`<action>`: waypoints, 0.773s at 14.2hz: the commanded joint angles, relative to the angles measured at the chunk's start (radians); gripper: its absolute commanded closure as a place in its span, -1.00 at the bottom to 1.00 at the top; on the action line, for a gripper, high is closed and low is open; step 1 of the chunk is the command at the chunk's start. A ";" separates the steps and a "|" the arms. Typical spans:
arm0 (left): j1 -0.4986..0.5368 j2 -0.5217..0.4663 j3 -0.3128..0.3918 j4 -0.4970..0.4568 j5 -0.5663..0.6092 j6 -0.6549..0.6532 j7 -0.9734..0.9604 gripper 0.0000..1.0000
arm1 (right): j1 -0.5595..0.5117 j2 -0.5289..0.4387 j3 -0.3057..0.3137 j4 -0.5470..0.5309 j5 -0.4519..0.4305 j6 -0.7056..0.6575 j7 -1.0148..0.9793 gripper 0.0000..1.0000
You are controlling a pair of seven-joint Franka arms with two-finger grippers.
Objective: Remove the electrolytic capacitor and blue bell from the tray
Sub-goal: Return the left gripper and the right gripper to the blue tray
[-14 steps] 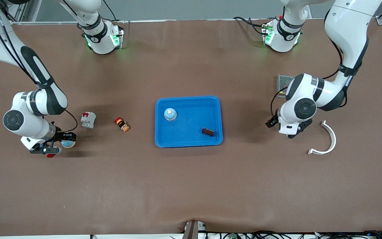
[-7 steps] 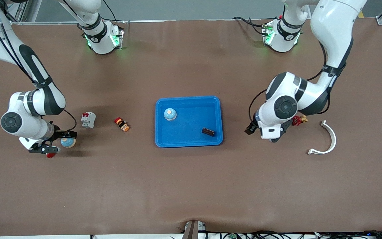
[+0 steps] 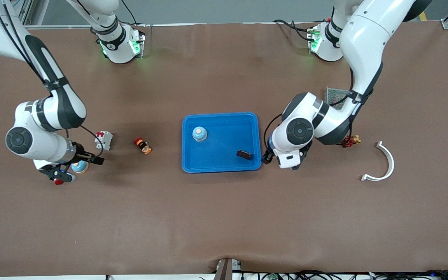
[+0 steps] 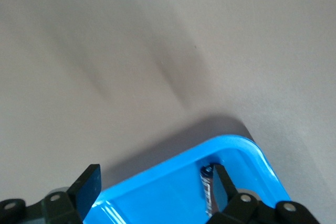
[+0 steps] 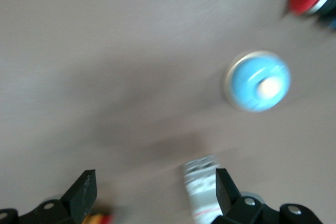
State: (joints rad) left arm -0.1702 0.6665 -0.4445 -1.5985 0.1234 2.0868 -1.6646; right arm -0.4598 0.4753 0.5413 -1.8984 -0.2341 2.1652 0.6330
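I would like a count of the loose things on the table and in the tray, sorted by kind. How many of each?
Bells: 2 (one in the blue tray at, one on the table)
Capacitor: 1
Breaker switch: 1
Red push buttons: 2
Red valve: 1
White curved piece: 1
Mesh plate: 1
Total: 9

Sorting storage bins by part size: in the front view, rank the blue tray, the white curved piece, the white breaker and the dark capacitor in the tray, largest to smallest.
1. blue tray
2. white curved piece
3. white breaker
4. dark capacitor

The breaker and capacitor differ in size; the breaker is clearly bigger.
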 commanded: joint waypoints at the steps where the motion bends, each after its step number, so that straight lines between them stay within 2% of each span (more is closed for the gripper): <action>1: -0.047 0.051 0.010 0.077 0.001 -0.001 -0.055 -0.52 | -0.002 -0.020 0.103 -0.018 0.021 -0.004 0.274 -1.00; 3: -0.064 0.070 0.010 0.088 0.002 0.041 -0.084 -0.41 | 0.056 -0.017 0.127 -0.019 0.022 0.016 0.469 -1.00; 6: -0.100 0.096 0.018 0.089 0.005 0.125 -0.142 -0.36 | 0.183 -0.011 0.126 -0.027 0.022 0.093 0.731 -1.00; 11: -0.189 0.134 0.091 0.089 0.002 0.216 -0.205 -0.28 | 0.387 0.008 0.112 -0.060 -0.008 0.202 1.023 -1.00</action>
State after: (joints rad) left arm -0.3108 0.7747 -0.3950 -1.5382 0.1235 2.2779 -1.8373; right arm -0.1335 0.4810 0.6686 -1.9457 -0.2258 2.3329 1.5619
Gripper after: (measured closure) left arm 0.352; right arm 0.000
